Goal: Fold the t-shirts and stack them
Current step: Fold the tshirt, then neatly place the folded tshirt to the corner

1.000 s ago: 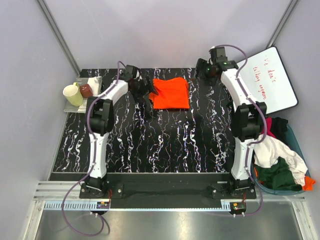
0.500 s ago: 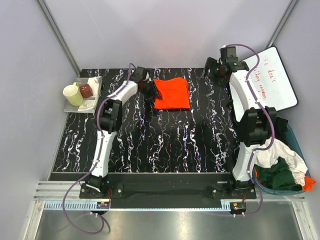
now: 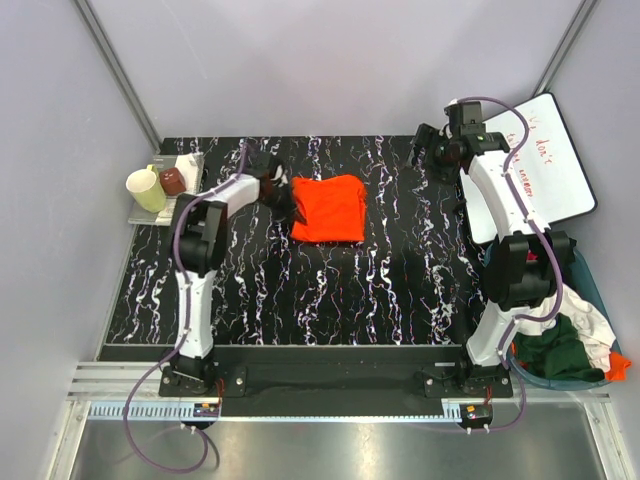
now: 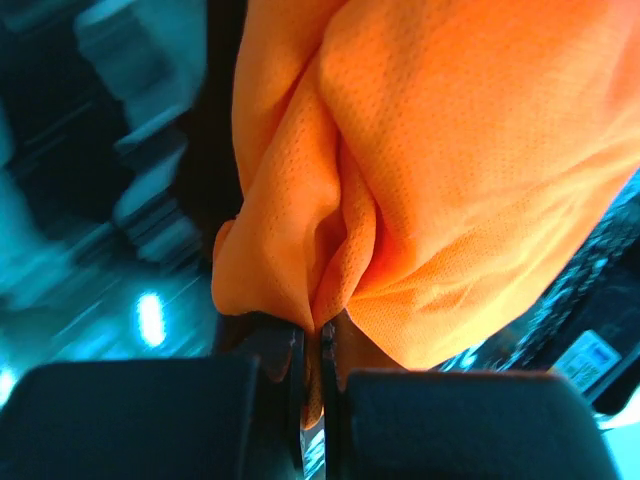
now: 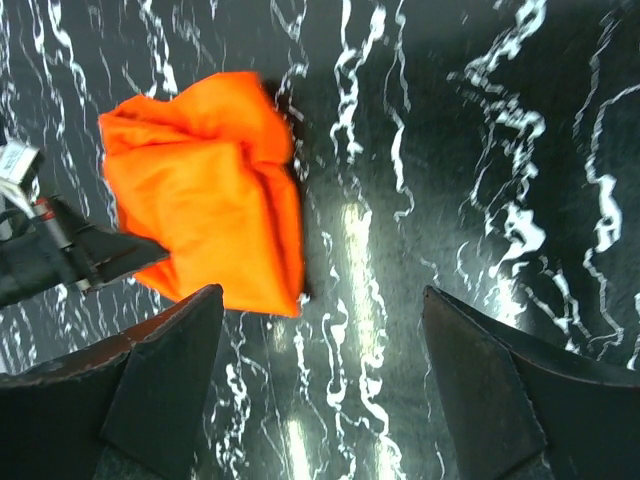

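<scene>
A folded bright orange t-shirt lies on the black marbled table, toward the back centre. My left gripper is at the shirt's left edge, shut on a bunched fold of the orange fabric; the cloth is pinched between the two closed fingers of the left gripper. My right gripper hovers at the back right, well apart from the shirt, open and holding nothing. In the right wrist view the right gripper looks down on the orange shirt and bare table.
A blue basket at the right edge holds white, dark green and magenta t-shirts. A white board with red handwriting leans at the back right. A tray with a yellow mug and brown cup sits far left.
My left gripper has shut on the orange shirt's left edge and drawn it a little left and nearer. My right arm has swung rightward, away from the shirt.
</scene>
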You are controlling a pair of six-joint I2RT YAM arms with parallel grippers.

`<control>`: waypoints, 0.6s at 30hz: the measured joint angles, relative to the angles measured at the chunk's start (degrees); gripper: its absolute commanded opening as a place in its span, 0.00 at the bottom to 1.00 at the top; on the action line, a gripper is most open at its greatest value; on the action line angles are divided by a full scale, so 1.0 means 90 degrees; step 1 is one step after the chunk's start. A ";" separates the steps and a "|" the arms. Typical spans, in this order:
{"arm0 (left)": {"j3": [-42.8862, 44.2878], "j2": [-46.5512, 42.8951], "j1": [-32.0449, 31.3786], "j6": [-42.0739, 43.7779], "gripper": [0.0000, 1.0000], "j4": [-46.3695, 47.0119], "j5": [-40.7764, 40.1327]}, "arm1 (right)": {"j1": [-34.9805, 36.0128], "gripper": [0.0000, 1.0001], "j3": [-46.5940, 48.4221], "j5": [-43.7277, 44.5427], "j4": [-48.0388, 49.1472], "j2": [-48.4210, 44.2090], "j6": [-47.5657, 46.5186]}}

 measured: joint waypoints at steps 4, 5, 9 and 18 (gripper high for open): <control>-0.1231 -0.0894 0.0408 0.0306 0.00 -0.0153 -0.0182 | 0.0000 0.90 -0.0311 -0.0206 -0.0029 -0.0102 -0.0007; -0.1564 -0.1154 0.0522 0.0403 0.00 -0.0253 -0.0228 | 0.0000 0.89 -0.0401 -0.0267 -0.0049 -0.0134 -0.0007; -0.2681 -0.2021 0.0656 0.0731 0.00 -0.0629 -0.0396 | 0.0000 0.90 -0.0563 -0.0418 -0.0073 -0.0182 -0.0012; -0.4515 -0.4386 0.0833 0.0923 0.70 -0.2137 -0.1569 | -0.0002 0.91 -0.0610 -0.0678 -0.0092 -0.0197 -0.0010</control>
